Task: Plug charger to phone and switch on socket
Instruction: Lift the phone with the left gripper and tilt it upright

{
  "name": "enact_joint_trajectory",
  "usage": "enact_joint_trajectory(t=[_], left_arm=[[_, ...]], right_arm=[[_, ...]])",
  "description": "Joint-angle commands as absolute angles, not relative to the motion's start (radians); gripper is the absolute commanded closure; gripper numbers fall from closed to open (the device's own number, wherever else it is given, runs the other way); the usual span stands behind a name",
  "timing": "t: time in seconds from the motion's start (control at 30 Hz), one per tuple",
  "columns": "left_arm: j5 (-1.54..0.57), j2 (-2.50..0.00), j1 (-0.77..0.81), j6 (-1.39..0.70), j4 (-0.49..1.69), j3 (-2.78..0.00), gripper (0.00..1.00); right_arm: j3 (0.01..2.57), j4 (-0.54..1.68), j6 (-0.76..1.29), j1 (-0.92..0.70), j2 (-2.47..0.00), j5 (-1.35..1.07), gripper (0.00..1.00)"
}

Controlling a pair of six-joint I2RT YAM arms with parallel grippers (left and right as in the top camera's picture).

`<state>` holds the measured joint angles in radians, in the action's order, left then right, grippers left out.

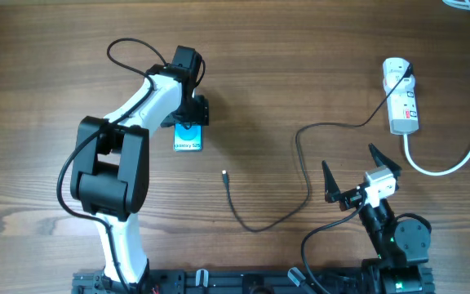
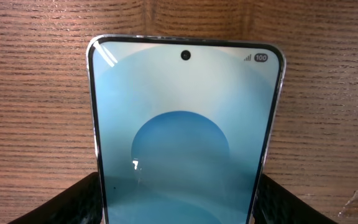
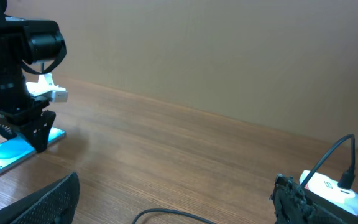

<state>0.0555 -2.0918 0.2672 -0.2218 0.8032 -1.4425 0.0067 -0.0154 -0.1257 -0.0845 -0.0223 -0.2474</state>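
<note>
The phone [image 1: 188, 140] lies flat on the table, its cyan screen [image 2: 179, 124] filling the left wrist view. My left gripper [image 1: 190, 121] stands over its far end, and the black fingers [image 2: 73, 199] press against both long edges of the phone. The charger's black cable [image 1: 255, 228] loops across the middle of the table. Its connector tip [image 1: 224, 174] lies free to the right of the phone, and its plug [image 1: 406, 77] sits in the white socket [image 1: 401, 106] at the far right. My right gripper [image 1: 348, 157] hangs open near the front, empty, beside the cable.
A thick white cord [image 1: 463, 159] runs from the socket along the right edge of the table. In the right wrist view the socket [image 3: 337, 191] sits low on the right and the left arm [image 3: 17, 81] stands over the phone [image 3: 8, 152] at the left.
</note>
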Motion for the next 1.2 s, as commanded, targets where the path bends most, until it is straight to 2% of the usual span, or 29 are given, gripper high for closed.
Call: enact_joint_trajectory(t=[0.0, 0.27, 0.6, 0.83, 1.17], left_arm=[[0.088, -2.099, 0.266, -0.222, 0.808, -1.412, 0.35], [0.084, -1.977, 0.25, -0.361, 0.817, -1.412, 0.35], [-0.328, -1.892, 0.085, -0.323, 0.983, -1.412, 0.37], [-0.333, -1.893, 0.07, -0.319, 0.906, -1.412, 0.37], [-0.332, -1.893, 0.07, -0.292, 0.906, -1.412, 0.37]], right_arm=[[0.005, -0.021, -0.131, -0.088, -0.018, -0.26, 0.0], [0.005, -0.021, -0.131, -0.088, -0.018, -0.26, 0.0], [0.005, -0.021, -0.131, -0.088, -0.018, -0.26, 0.0], [0.005, -0.021, -0.131, -0.088, -0.018, -0.26, 0.0], [0.005, -0.021, -0.131, -0.088, -0.018, -0.26, 0.0]])
